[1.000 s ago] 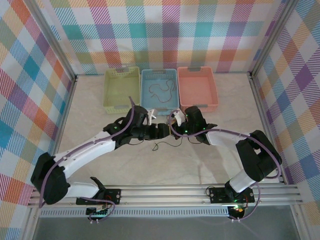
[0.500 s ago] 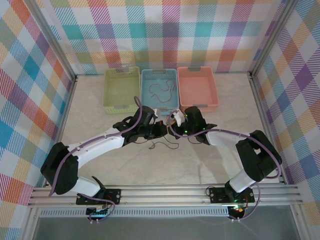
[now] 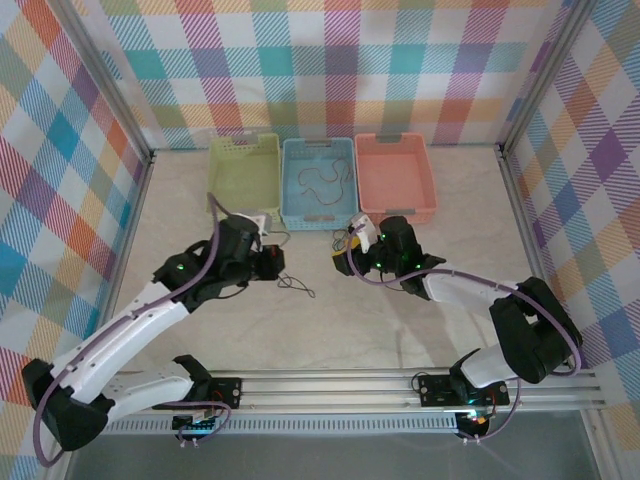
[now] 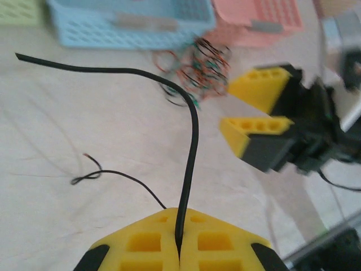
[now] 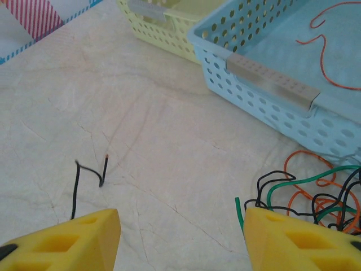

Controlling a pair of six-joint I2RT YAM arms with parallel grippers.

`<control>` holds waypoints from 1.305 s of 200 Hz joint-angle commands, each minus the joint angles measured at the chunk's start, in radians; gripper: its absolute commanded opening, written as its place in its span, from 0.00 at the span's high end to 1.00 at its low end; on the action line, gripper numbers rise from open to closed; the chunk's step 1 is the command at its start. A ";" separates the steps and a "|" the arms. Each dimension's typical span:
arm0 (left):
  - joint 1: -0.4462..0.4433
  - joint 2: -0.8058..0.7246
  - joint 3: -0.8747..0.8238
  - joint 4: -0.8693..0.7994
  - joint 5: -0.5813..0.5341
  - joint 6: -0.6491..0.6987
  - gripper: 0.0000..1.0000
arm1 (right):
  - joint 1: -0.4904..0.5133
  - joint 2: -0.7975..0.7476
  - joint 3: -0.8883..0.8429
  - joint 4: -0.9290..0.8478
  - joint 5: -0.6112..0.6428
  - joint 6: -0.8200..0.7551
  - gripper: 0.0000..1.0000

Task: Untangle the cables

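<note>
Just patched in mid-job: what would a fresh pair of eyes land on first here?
The left pincer is shut on a black cable that arches up out of it. Across from it, the right pincer stands open next to a tangle of orange, green and black cables lying on the table just in front of the blue basket. That basket sits between a yellow-green basket and a pink basket at the far edge.
</note>
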 commanded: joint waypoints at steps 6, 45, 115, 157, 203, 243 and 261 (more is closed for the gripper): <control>0.093 0.025 0.183 -0.099 -0.132 0.084 1.00 | 0.006 -0.007 -0.006 0.041 0.006 -0.016 0.40; 0.193 0.168 0.507 -0.143 -0.157 0.133 1.00 | 0.005 0.002 0.002 0.027 0.003 -0.017 0.40; 0.349 0.462 0.849 -0.021 -0.270 0.236 1.00 | 0.006 0.002 0.008 0.021 -0.007 -0.013 0.40; 0.454 0.710 0.952 0.046 -0.203 0.232 1.00 | 0.006 0.003 0.010 0.015 -0.013 -0.013 0.40; 0.532 0.998 1.078 0.018 -0.046 0.211 1.00 | 0.006 0.000 0.009 0.016 -0.020 -0.010 0.40; 0.547 1.102 1.126 -0.096 -0.056 0.196 0.47 | 0.006 0.003 0.011 0.011 -0.022 -0.008 0.40; 0.552 1.046 1.089 -0.108 -0.070 0.172 0.44 | 0.006 0.001 0.013 0.010 -0.020 -0.003 0.40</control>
